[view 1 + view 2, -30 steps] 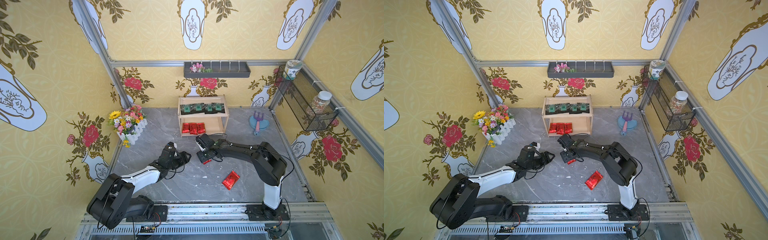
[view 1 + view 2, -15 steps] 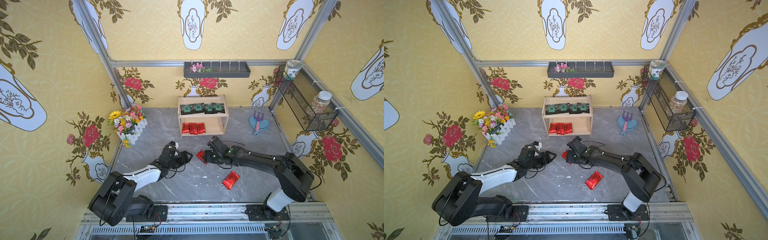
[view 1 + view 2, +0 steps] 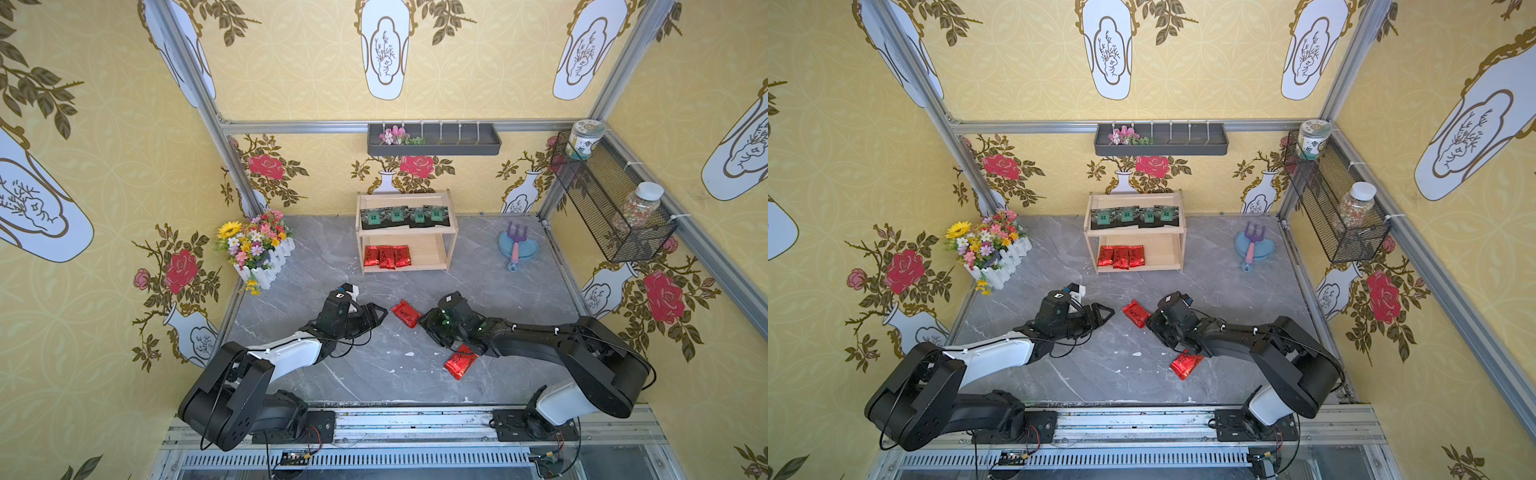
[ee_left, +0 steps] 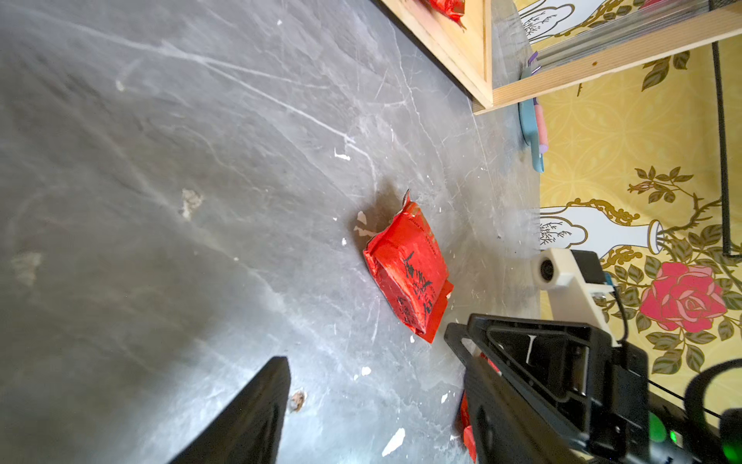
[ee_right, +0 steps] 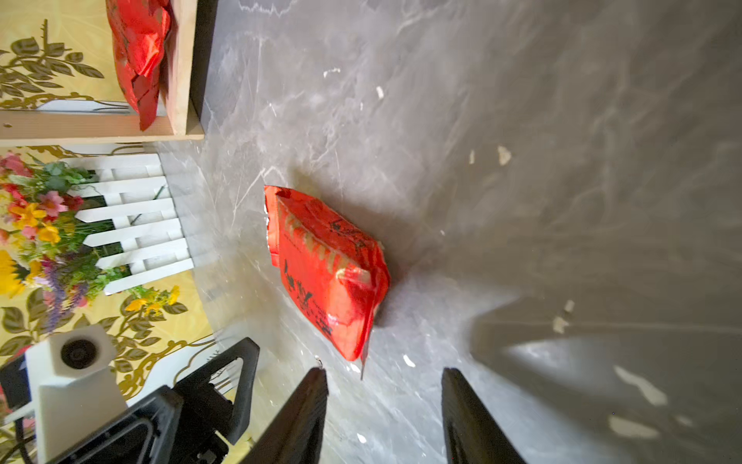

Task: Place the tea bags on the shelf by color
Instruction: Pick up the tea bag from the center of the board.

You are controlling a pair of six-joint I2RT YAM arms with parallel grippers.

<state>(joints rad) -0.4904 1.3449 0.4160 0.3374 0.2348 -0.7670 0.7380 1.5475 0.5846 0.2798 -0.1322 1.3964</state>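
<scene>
- The shelf (image 3: pixel 432 253) stands at the far middle of the counter (image 3: pixel 374 374), with its back to the wall.
- Four black bags (image 3: pixel 405 217) lie in a row across its top tier, their edges overlapping.
- Three red bags (image 3: pixel 386 256) lie side by side on the left part of its lower tier.
- A fourth red bag (image 3: pixel 405 313) lies flat on the counter, nearer than the shelf. It sits at a slant between the two arms, with its writing facing up.
- A fifth red bag (image 3: pixel 457 363) lies nearer and further right, with one end tucked under the right arm.
- The left fingers (image 4: pixel 257 401) are spread apart and hold nothing. They sit low over the counter and point right at the fourth red bag, near it but not touching.
- The right fingers (image 5: pixel 309 401) also stand apart, with only bare counter between them. Their tips are just beside the near right corner of the fourth red bag, and I cannot tell whether they touch it.
- In each wrist view the fourth red bag lies ahead of the fingers, not between them.
- Flowers (image 3: pixel 253 241) in a white fence box stand at the far left of the counter.
- A blue dish (image 3: pixel 530 251) with a purple rake (image 3: pixel 515 245) across it sits at the far right.
- A grey tray (image 3: pixel 457 147) hangs on the far wall, above the shelf.
- A mesh basket (image 3: pixel 590 195) on the right wall holds two jars.
</scene>
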